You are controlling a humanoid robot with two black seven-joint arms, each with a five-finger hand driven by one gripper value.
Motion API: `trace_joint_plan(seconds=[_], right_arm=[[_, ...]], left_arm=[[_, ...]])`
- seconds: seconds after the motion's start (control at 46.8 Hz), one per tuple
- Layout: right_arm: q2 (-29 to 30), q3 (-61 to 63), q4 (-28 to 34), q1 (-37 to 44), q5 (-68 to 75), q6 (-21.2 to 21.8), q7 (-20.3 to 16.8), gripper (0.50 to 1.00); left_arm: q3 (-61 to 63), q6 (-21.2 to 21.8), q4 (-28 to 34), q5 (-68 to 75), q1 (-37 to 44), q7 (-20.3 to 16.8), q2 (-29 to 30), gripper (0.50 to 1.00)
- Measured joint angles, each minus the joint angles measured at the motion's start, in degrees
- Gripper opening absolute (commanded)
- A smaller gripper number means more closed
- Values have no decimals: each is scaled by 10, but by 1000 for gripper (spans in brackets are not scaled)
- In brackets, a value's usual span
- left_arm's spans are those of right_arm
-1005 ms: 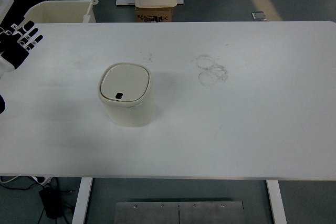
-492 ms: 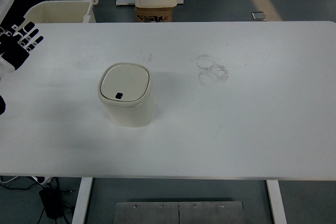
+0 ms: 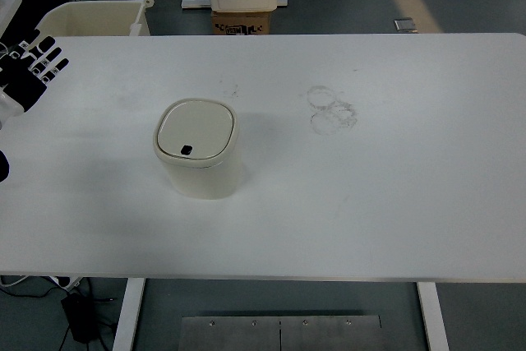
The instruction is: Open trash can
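Observation:
A small cream trash can (image 3: 198, 148) stands upright on the white table (image 3: 370, 195), left of centre. Its flat lid is down, with a small dark button near the lid's front edge. My left hand (image 3: 31, 69), black with white-banded fingers, hovers at the far left edge of the table, well to the upper left of the can. Its fingers are spread and hold nothing. Of the right arm only a dark edge shows.
Faint ring marks (image 3: 332, 108) stain the table right of centre. Beyond the far edge stand a cream bin (image 3: 94, 17) at the left and a cardboard box (image 3: 242, 22) under a white stand. A dark part of the robot (image 3: 3, 163) shows at the left edge.
The left hand has shifted very slightly at the left edge. The trash can has not moved and its lid stays down.

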Motion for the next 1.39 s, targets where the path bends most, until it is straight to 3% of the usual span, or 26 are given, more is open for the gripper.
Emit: trace_joint_plan(seconds=[1.133, 1.39], right_arm=[[0, -1, 0, 0, 0, 0, 0, 991], [0, -1, 0, 0, 0, 0, 0, 991]], left_arm=[[0, -1, -1, 0, 9, 0, -10, 1000], [3, 45, -7, 2, -5, 8, -10, 1000]])
